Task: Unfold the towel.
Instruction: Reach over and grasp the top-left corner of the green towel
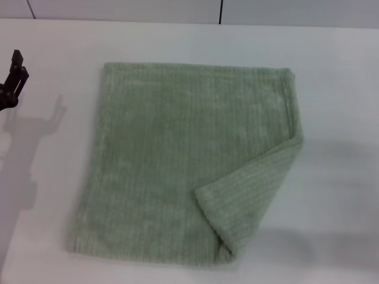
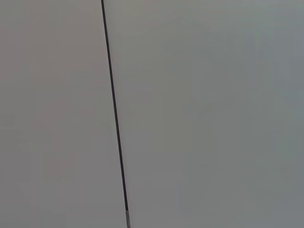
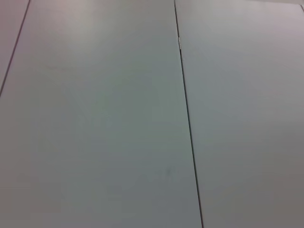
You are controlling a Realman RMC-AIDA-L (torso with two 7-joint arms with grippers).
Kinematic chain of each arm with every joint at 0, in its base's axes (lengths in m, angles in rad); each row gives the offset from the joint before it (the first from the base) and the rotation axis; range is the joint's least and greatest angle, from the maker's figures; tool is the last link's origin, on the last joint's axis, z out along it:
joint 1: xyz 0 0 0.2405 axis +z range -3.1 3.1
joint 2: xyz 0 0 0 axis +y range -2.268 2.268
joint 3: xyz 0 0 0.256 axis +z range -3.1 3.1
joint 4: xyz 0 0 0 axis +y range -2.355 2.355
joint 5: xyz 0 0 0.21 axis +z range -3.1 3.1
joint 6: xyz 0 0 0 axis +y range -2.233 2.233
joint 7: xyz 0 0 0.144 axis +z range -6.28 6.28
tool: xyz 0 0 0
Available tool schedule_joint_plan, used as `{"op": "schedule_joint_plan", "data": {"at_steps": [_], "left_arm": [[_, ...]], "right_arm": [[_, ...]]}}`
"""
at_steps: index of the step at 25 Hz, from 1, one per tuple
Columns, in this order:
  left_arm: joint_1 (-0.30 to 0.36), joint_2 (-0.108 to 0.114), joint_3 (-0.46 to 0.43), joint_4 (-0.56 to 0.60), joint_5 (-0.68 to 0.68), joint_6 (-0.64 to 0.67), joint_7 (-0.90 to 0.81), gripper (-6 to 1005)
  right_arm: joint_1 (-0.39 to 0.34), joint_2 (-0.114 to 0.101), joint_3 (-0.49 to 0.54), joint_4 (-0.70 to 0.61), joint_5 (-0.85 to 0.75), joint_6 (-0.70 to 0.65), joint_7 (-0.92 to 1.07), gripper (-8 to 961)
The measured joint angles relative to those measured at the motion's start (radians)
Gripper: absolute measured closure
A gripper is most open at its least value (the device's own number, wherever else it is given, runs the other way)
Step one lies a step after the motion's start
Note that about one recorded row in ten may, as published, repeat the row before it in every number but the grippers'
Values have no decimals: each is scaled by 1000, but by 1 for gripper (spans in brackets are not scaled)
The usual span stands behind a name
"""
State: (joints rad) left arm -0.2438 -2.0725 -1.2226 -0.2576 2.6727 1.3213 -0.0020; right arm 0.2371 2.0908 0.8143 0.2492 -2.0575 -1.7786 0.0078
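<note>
The towel [image 1: 177,171] is pale sage-green ribbed terry cloth, lying on the white table [image 1: 343,83] in the middle of the head view. It lies mostly flat, but its near right corner [image 1: 249,195] is folded back over the top, showing a triangular flap. My left gripper [image 1: 15,80] shows as a dark shape at the far left edge, well apart from the towel. My right gripper is out of view. Both wrist views show only pale panels with dark seams, with no towel in them.
The table runs past the towel on all sides. A pale wall with dark seams [image 1: 221,10] stands behind the far edge. The left arm's shadow [image 1: 29,154] falls on the table at the left.
</note>
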Motion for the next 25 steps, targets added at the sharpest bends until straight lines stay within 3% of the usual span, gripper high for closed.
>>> {"op": "schedule_joint_plan", "data": {"at_steps": [12, 18, 22, 25], "left_arm": [[-6, -2, -5, -1, -1, -2, -6, 167], [-14, -2, -2, -3, -1, -2, -7, 171], [-20, 0, 3, -26, 5, -13, -23, 174], [-12, 11, 15, -128, 13, -98, -40, 177]], "right_arm": [[13, -3, -17, 21, -4, 9, 19, 132], [62, -13, -89, 10, -7, 145, 26, 134], [74, -12, -136, 6, -7, 140, 17, 135], [76, -13, -140, 5, -7, 135, 17, 135]]}}
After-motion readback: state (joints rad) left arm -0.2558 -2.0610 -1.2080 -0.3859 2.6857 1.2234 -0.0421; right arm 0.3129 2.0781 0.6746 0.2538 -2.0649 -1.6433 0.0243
